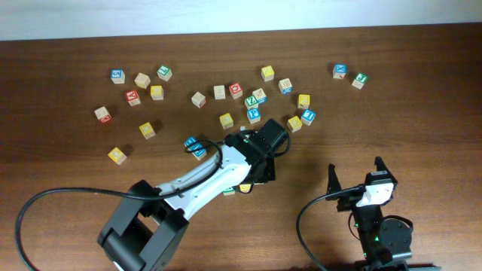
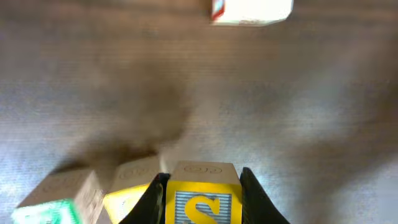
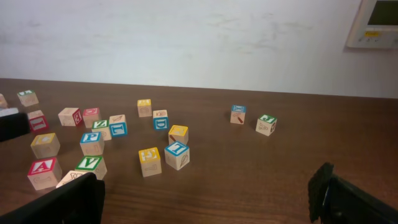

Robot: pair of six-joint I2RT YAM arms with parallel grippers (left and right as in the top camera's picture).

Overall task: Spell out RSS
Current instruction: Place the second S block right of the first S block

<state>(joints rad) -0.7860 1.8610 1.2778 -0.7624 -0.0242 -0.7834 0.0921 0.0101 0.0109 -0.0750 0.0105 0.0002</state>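
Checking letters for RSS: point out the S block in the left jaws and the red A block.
Yellow-and-blue wooden S block (image 2: 202, 206), left wrist view, its lettered face.
Red-framed wooden A block (image 3: 42, 167), right wrist view, its lettered face.

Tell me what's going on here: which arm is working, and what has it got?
The left gripper is shut on a yellow S block, held low beside two other blocks, a yellow one and a green-faced one, whose letters cannot be read. The right gripper is open and holds nothing, parked at the near side of the table. The other letter blocks lie scattered across the far half.
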